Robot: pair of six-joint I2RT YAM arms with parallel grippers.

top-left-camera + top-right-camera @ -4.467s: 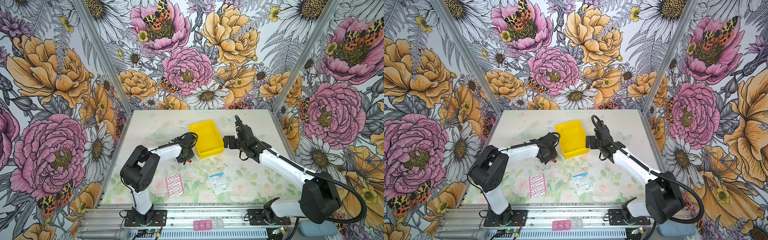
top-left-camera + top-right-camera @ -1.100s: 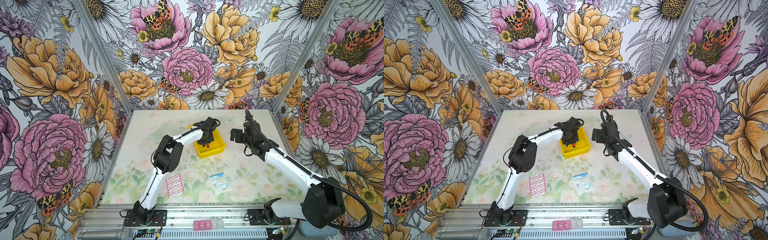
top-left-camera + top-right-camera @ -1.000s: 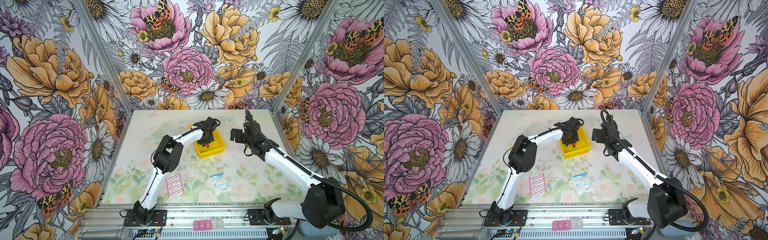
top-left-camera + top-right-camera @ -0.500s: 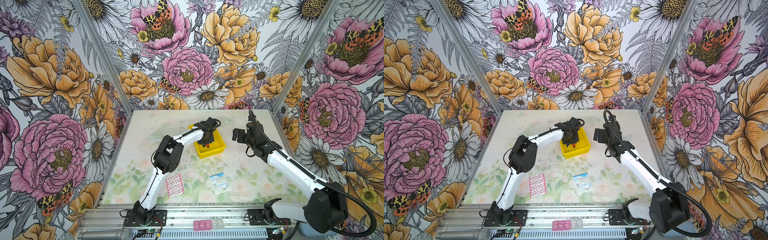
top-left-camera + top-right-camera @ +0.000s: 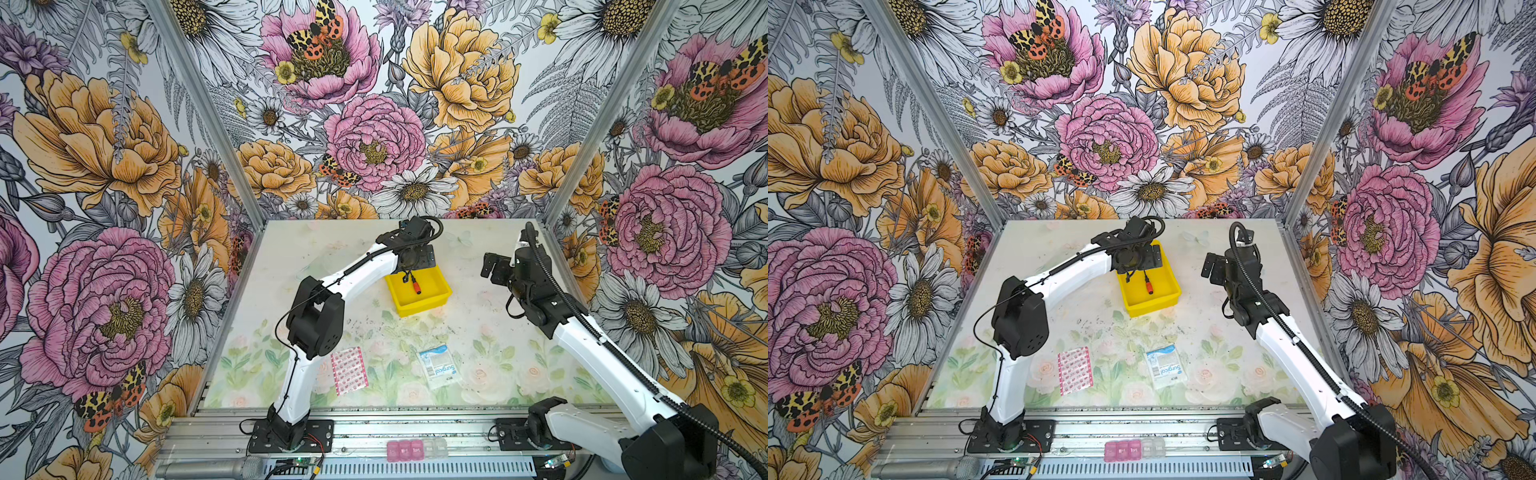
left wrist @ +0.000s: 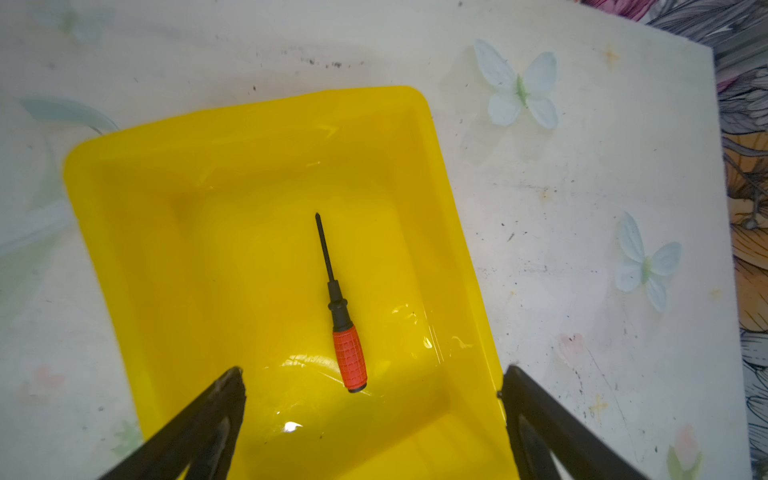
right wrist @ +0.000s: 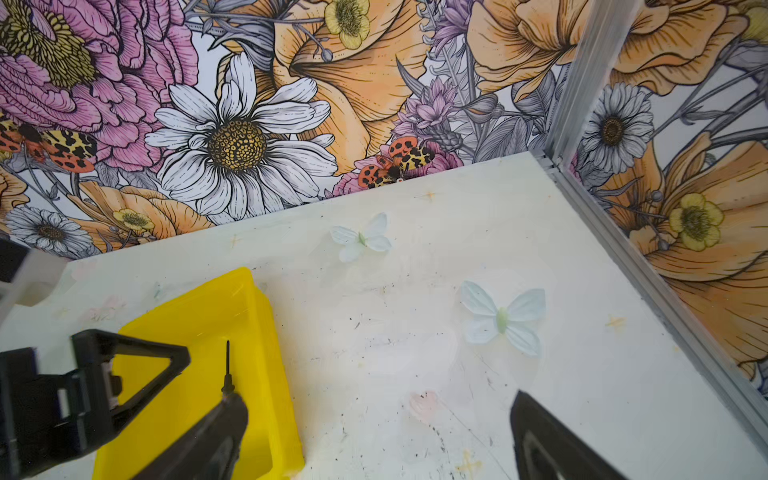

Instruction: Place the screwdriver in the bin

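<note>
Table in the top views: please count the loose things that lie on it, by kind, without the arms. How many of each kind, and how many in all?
Bin: 1
Screwdriver: 1, lying inside the bin
Flat packets: 2, the pink packet and the white packet
Total: 4

Right wrist view: the screwdriver (image 7: 227,365) shows only its shaft, handle's hidden behind a finger of the right gripper (image 7: 376,397). In both top views the left gripper (image 5: 415,270) covers much of the far end of the bin (image 5: 419,307).
</note>
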